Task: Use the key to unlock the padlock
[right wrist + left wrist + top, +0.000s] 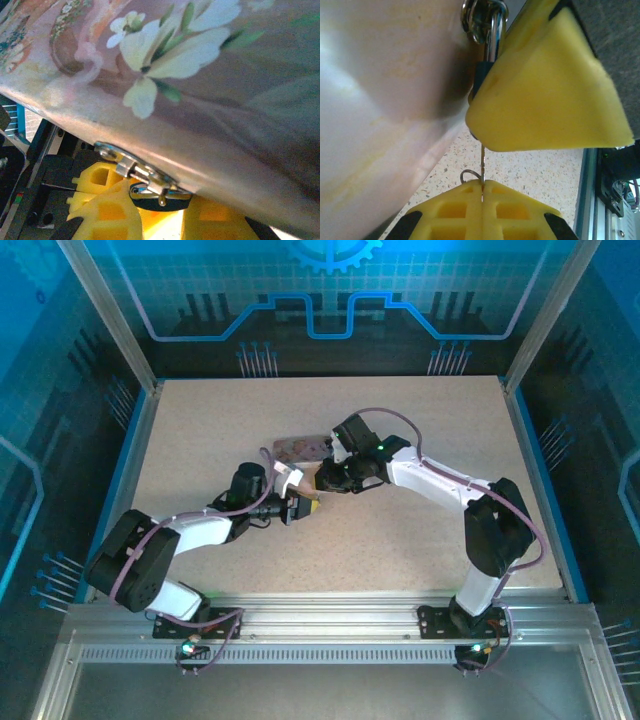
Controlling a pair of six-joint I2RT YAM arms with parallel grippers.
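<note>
Near the middle of the tabletop (430, 550), a little toward its near edge, the left gripper (482, 186) has its yellow fingers pressed together on the key (482, 162). It pinches the key low, so the thin blade stands up toward the underside of the padlock (479, 80). The padlock hangs by its shackle (493, 35) from the hasp (131, 167) on the side of the tin (210, 70), and the right gripper (161, 216) is clamped on its dark body. The likely trouble is the blade: it is thin and narrowly pinched, so a push off the keyway's line could bend it, swivel it in the fingers or skate it off the lock. A turn before it is fully seated could twist the padlock in its grip or drag the tin. The left wrist view gives the blade's line, its tip vanishing behind the right finger, so I cannot tell whether it sits in the keyhole. The right wrist view gives hasp, shackle and body together. The top view shows both grippers meeting just beside the tin's near edge.
</note>
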